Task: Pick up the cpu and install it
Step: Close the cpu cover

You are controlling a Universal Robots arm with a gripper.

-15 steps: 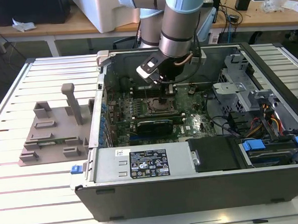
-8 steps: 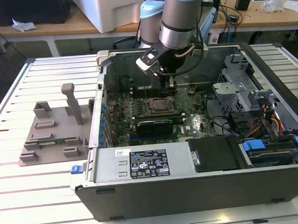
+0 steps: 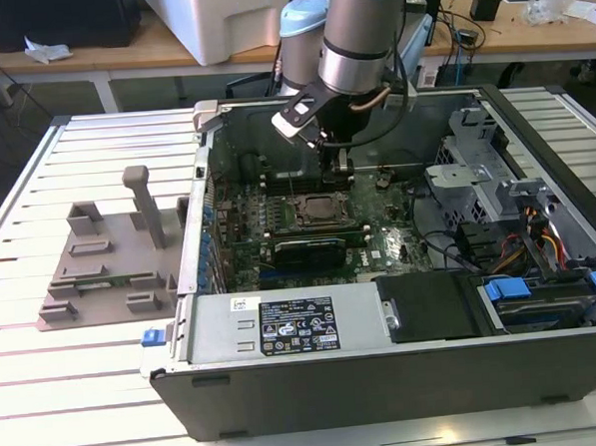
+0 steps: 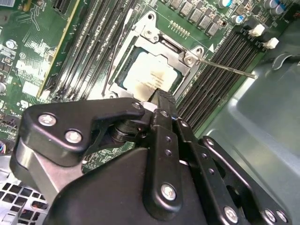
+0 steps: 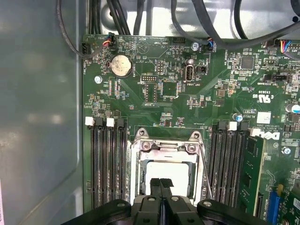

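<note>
Hand (image 5: 161, 183) with fingers pressed together and holding nothing hovers just above the cpu (image 4: 145, 77), which lies seated inside the motherboard socket (image 5: 167, 161); pushing down off-centre could, I judge, tilt the chip and bend contacts.

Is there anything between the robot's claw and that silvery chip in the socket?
Nothing: in both wrist views the shut gripper hangs just over the cpu, bare.

I'm working in a robotics lab: an opened desktop computer case (image 3: 406, 377) lies on a slatted aluminium table (image 3: 47, 396), wooden workbenches (image 3: 169, 50) strewn with cables behind.
</note>
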